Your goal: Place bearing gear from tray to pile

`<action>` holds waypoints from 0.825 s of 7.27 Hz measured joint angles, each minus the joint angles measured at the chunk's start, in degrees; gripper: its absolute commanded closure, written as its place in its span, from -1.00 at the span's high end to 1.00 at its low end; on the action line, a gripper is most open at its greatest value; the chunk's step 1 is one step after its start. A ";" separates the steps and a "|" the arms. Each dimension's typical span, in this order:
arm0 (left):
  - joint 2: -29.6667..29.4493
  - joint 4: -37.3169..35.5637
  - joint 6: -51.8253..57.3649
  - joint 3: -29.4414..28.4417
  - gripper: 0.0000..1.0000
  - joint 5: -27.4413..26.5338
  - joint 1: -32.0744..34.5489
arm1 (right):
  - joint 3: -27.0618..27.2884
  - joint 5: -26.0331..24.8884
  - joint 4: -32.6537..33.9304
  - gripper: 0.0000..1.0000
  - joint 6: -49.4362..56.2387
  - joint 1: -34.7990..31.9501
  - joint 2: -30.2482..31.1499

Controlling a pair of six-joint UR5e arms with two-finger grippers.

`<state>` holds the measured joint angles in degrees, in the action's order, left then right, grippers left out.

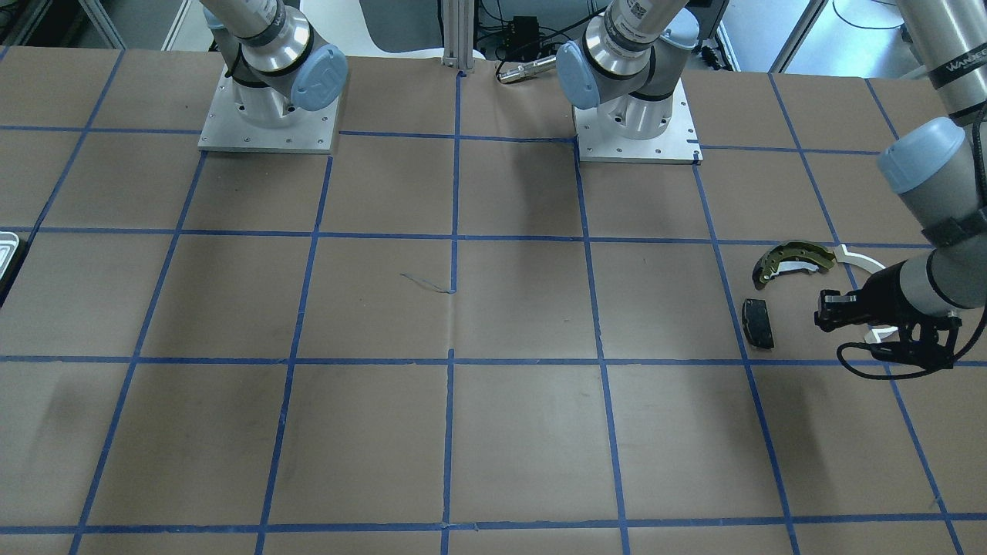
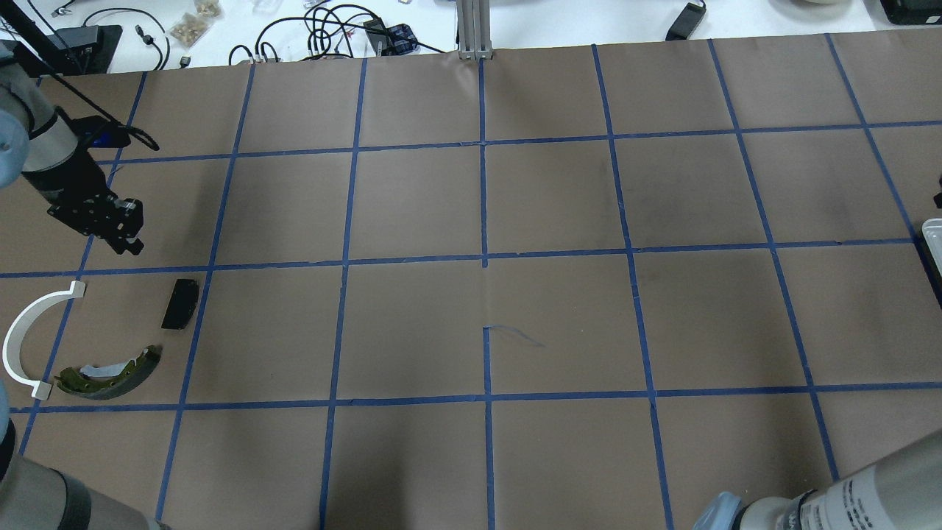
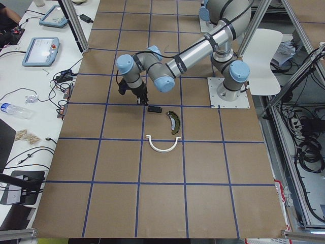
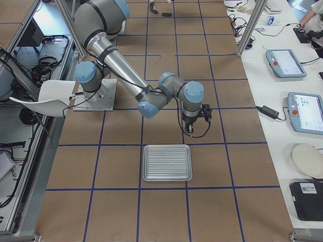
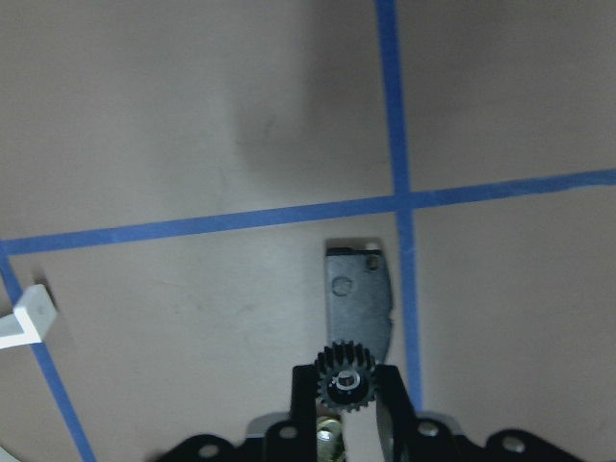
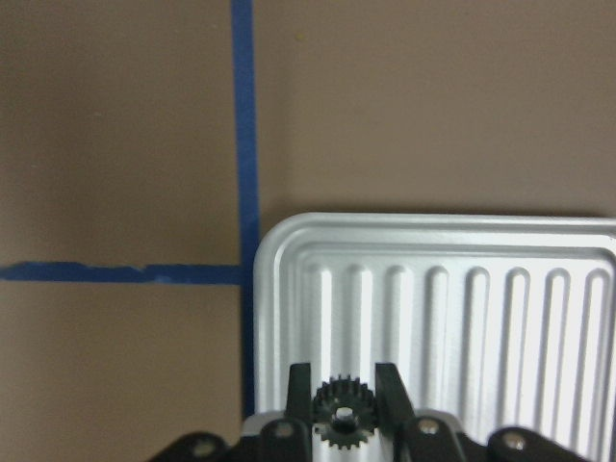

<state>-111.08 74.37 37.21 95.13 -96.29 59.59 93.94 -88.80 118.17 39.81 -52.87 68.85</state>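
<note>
Near the black pad (image 5: 358, 298), the left fingers (image 5: 306, 387) are gripping a bearing gear (image 5: 346, 377); well across the desk (image 5: 192, 144), the right fingers (image 6: 300, 387) are gripping a second gear (image 6: 339, 412) over the tray (image 6: 462, 279) corner.

The brown-papered bench (image 1: 524, 432) carries a grid of blue tape (image 1: 455, 231). Both arm bases stand at its far edge. At the view's right, the left gripper (image 1: 825, 311) hangs low, pointing toward a black brake pad (image 1: 758, 323) near it but apart. Beyond the pad lies an olive brake shoe (image 1: 794, 258), and a white curved piece (image 1: 860, 258) shows partly behind the arm. A sliver of metal tray (image 1: 6, 254) shows at the view's left edge.
</note>
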 measured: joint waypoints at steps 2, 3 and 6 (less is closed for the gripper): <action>-0.54 -7.01 3.44 4.38 -1.00 0.02 -2.12 | 3.33 -0.92 -0.31 -0.91 -6.22 -11.86 3.17; -0.86 -9.10 3.91 5.84 -1.00 0.04 -2.37 | 5.01 -2.43 -0.24 -0.88 -12.07 -18.45 4.60; -1.24 -11.25 4.66 8.68 -1.00 0.05 -3.96 | 6.82 -3.66 -0.07 -0.88 -36.97 -40.20 5.42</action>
<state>-112.32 63.12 41.86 103.81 -96.24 55.63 100.77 -92.46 118.11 2.84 -93.07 74.27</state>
